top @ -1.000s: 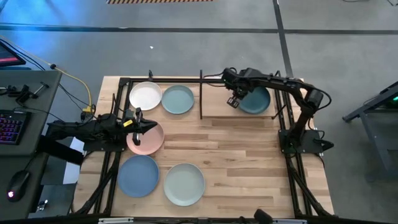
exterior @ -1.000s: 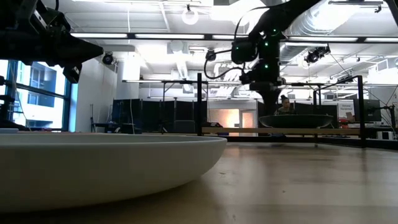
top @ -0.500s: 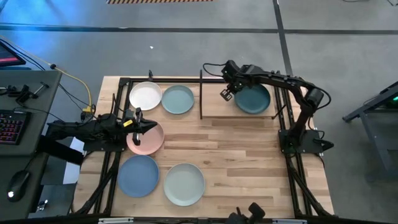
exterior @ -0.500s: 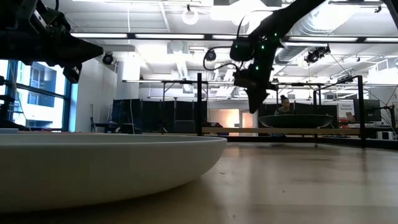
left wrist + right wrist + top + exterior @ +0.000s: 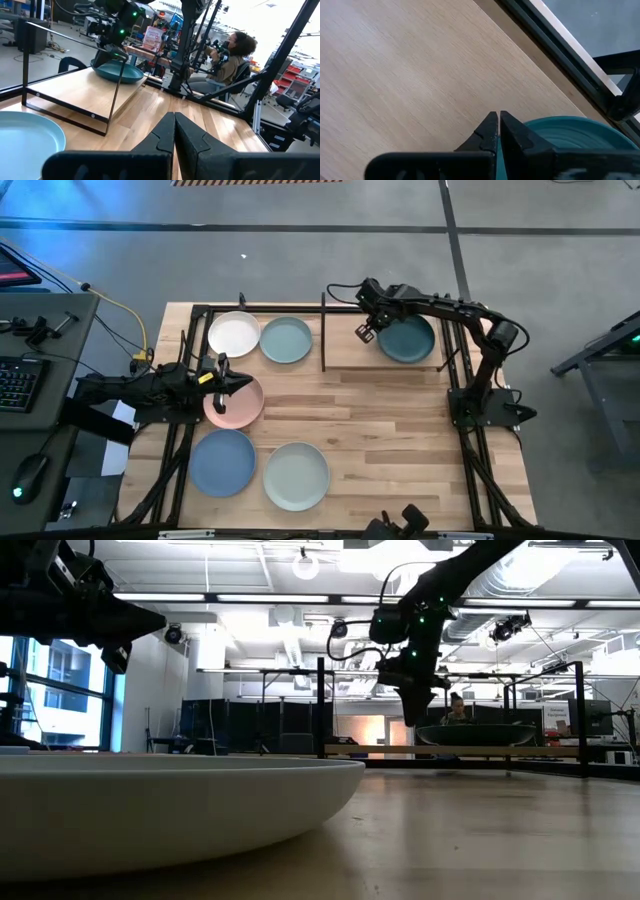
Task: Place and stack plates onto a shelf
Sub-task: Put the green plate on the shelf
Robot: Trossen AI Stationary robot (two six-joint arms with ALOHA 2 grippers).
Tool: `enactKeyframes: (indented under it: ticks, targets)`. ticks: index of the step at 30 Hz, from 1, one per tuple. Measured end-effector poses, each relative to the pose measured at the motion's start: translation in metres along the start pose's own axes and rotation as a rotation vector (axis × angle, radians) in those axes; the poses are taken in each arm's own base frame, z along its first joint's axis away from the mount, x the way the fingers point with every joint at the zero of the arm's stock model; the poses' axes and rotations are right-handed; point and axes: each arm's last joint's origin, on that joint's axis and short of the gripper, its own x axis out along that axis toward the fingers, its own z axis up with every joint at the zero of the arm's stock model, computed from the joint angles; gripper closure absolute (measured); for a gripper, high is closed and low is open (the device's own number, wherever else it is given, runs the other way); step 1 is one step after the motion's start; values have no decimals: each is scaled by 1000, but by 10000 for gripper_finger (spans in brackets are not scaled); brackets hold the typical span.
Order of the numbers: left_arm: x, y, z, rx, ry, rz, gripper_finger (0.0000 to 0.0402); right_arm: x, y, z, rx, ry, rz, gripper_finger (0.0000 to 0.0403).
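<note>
The dark teal plate lies flat on the shelf's wood floor, at its right end. My right gripper hovers shut just left of that plate, raised above the floor, with the plate's rim beside its fingers. My left gripper waits shut above the pink plate. The white plate and the sage green plate lie side by side at the far left of the table. The blue plate and the mint plate lie near the front edge.
A black upright rod marks the shelf's left end, between the sage plate and my right gripper. The shelf floor left of the teal plate is bare wood. Black frame rods run along both table sides. A person sits beyond the table's right side.
My right gripper has drawn away from the teal plate's left rim, moving toward the table's left at about the same height, and is still moving slowly. The teal plate stays flat on the shelf floor.
</note>
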Motion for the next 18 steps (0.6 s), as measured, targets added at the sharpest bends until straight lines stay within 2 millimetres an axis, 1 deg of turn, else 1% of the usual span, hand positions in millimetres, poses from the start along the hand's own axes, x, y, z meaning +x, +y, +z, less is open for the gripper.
enactKeyframes:
  ticks: [3, 8, 14, 18]
  targets:
    - [0, 0, 0, 0, 0, 0, 401, 0, 0, 0, 11, -3, -12, 403]
    - [0, 0, 0, 0, 0, 0, 401, 7, 3, 0, 23, 10, -37, 403]
    - [0, 0, 0, 0, 0, 0, 401, 6, 10, 3, 5, -34, -60, 403]
    - [0, 0, 0, 0, 0, 0, 401, 13, 10, 1, -3, 2, -73, 403]
